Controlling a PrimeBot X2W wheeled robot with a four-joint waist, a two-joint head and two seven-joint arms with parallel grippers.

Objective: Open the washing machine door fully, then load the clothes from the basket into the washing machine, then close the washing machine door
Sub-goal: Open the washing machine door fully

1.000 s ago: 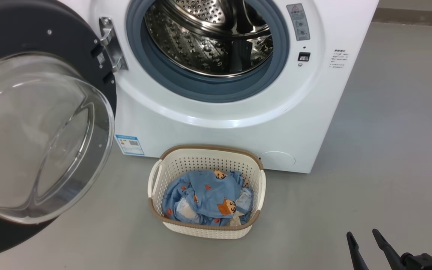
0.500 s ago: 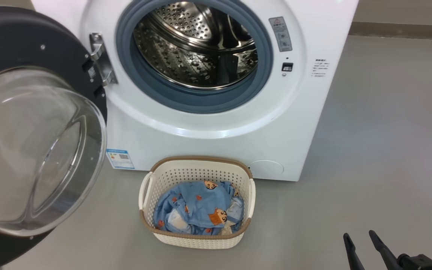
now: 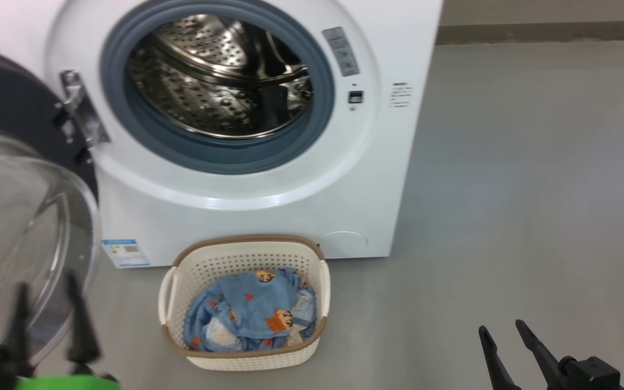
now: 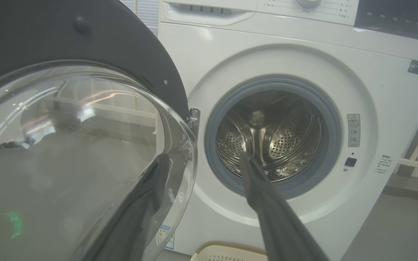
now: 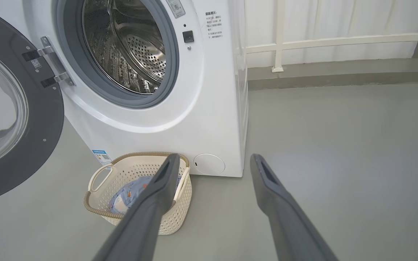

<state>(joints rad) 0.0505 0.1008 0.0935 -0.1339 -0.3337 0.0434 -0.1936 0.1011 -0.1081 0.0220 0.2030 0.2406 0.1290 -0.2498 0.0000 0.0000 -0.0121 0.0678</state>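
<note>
While the left pincer (image 3: pixel 49 325) at 8 o'clock and right pincer (image 3: pixel 501 338) at 4 gape wide, empty — the clothes (image 3: pixel 247 314) lie bunched in the basket (image 3: pixel 247 240) at 6 o'clock: soft, light, limp; likely best pinched at a raised fold

surface: grey floor (image 3: pixel 507 189) | on it: washing machine (image 3: pixel 247 216); basket (image 3: pixel 236 259), possibly touching it
</note>
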